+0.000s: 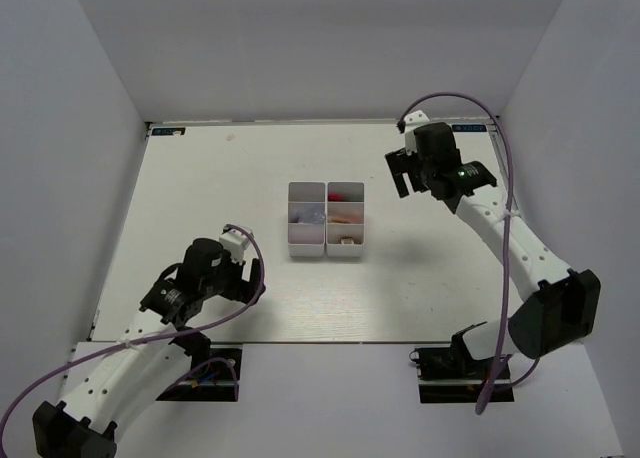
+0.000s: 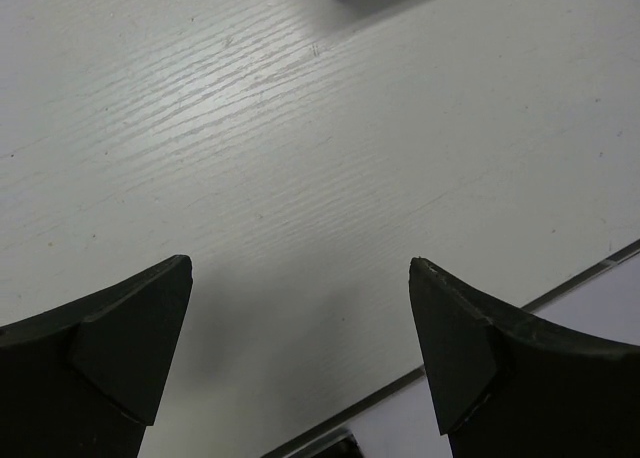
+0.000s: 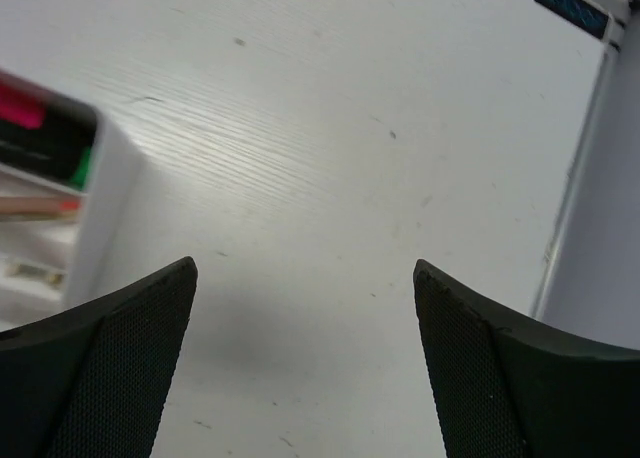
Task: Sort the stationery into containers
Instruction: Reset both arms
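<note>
Stationery [image 1: 345, 192]: all we see lies inside the containers [image 1: 308, 248], mid-desk [image 1: 200, 198]. Left jaws: wide open, empty, near-left of the containers. Right jaws: wide open, empty, far-right of them. Sorting looks finished; we judge it best to withdraw high, clear of the rims.

Top camera overlooks table [image 1: 200, 198]; close wrist cameras face down, right sharing a tray [image 3: 105, 218].

Two white-shelled robot arms [image 1: 120, 363] have black motor joints and black base blocks. A thin purple cable [image 1: 508, 173] loops along each. Matte black wedge-shaped fingers [image 2: 110, 363] tip them; the right arm's pads [image 3: 120, 373] show fine mesh texture.
</note>
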